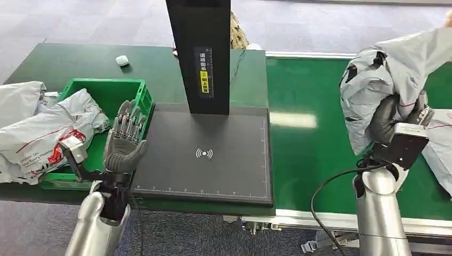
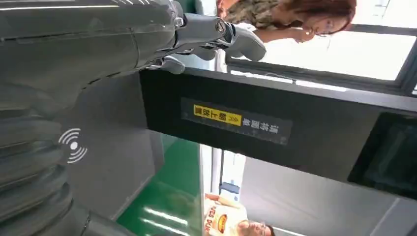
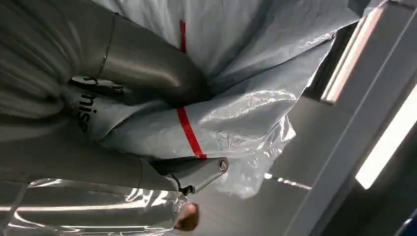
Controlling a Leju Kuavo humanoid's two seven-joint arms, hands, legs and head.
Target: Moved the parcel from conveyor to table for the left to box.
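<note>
Head view: right hand (image 1: 392,114) grips crumpled grey plastic parcel (image 1: 386,72) above green conveyor (image 1: 309,133); carry left, set flat on black scan pad (image 1: 208,154) w/ left hand (image 1: 125,141) open, empty.

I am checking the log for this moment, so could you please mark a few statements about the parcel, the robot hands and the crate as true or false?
1. The right robot hand holds a grey parcel above the green conveyor. True.
2. The left robot hand grips a parcel. False: it holds nothing, fingers apart, beside the black scanner pad.
3. The green crate contains parcels. True.
4. A parcel lies on the scanner pad. False: the pad is bare.
</note>
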